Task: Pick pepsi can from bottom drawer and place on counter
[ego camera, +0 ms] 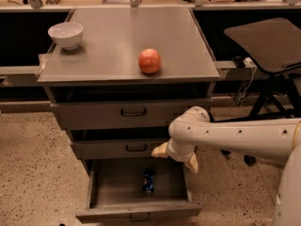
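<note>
The pepsi can [148, 181] lies on the floor of the bottom drawer [136, 210], which is pulled open. It is small and blue. My gripper [175, 157] hangs at the end of the white arm, over the drawer's back right corner, above and to the right of the can. Its two yellowish fingers [159, 150] are spread apart and hold nothing. The grey counter [117, 36] tops the cabinet above.
A red-orange apple [149, 61] sits near the counter's front edge, and a white bowl [66, 34] at its left. The two upper drawers [133, 112] are shut. A dark brown table [270, 41] on a stand is at the right.
</note>
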Tool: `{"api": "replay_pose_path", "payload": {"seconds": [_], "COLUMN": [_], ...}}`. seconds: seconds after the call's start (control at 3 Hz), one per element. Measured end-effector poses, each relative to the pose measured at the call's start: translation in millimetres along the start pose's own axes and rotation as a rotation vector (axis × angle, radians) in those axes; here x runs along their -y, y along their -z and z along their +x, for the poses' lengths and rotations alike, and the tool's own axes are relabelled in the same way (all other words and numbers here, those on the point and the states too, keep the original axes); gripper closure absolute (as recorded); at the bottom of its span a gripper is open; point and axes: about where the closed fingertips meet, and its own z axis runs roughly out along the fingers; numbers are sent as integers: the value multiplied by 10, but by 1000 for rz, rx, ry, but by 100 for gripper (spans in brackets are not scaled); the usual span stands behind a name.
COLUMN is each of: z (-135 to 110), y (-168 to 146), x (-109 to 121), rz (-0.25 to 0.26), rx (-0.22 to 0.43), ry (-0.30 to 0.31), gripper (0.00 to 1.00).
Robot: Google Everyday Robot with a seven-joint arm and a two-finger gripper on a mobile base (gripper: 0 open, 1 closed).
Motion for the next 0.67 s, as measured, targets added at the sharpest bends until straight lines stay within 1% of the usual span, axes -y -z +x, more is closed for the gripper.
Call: {"api": "replay_pose_path", "payload": {"seconds": [0.33,0.67], "z": [-62,-73], "y": [-48,-104], "x": [-34,12], "rz": [-6,-5], "rx": [12,26], "ry": [-6,18], "gripper": [0,0]}}
